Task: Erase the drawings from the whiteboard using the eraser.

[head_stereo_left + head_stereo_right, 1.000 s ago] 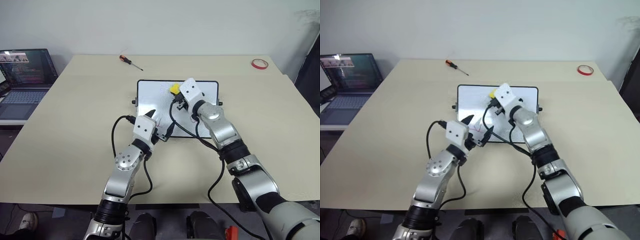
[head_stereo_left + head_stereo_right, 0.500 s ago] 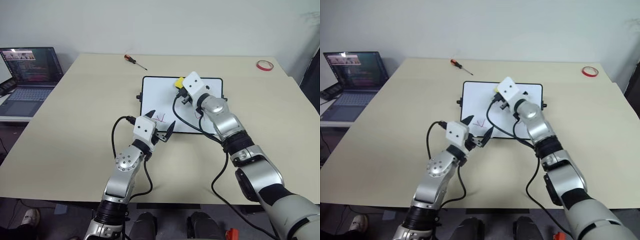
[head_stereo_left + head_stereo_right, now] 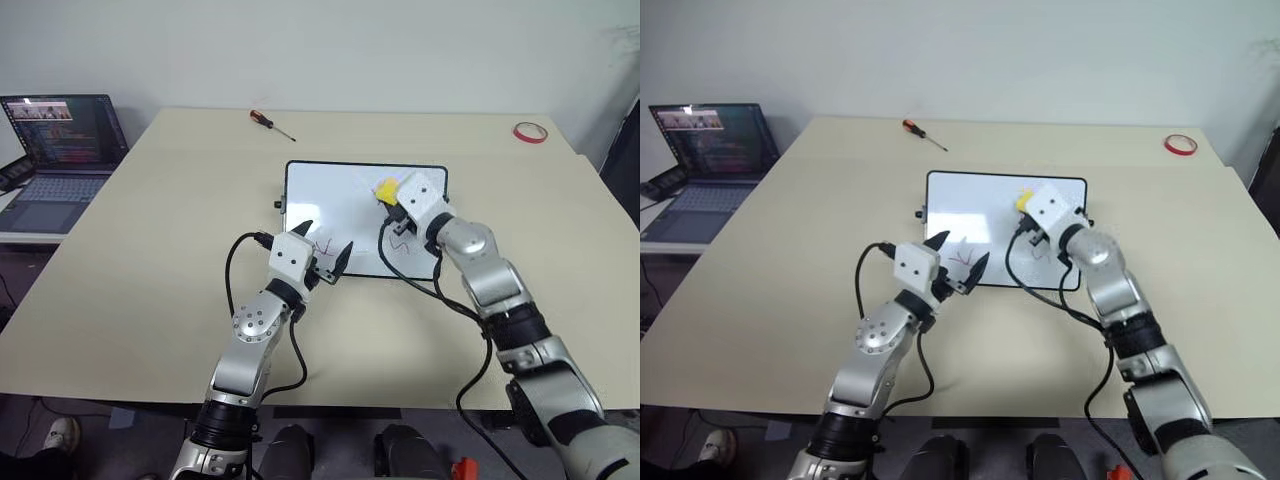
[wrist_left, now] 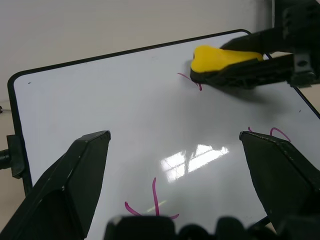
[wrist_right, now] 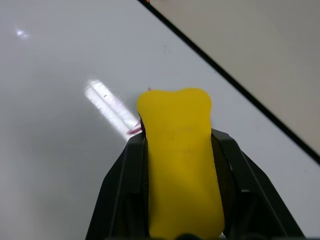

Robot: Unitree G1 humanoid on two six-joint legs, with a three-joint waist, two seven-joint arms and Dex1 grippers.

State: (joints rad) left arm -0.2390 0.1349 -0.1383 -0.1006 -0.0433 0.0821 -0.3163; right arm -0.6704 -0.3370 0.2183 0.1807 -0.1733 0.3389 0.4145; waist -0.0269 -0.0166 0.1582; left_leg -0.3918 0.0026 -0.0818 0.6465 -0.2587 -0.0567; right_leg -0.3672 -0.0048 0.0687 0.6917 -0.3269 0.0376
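Where wrist view nears, eraser (image 5: 181,165) overlapping drawings (image 4: 189,80)

The glossy white rectangular whiteboard (image 3: 340,200) with its thin black frame stood tilted on the table. Thin red marker drawings (image 4: 152,200) remained (one at its 6 o'clock edge). The small yellow block eraser (image 4: 212,59), dark beneath, pressed the surface toward 2 o'clock, touching one scribble.

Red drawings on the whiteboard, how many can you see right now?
3: one drawing by the near edge, one at the eraser tip, one nearer the right side. The eraser may hide more.
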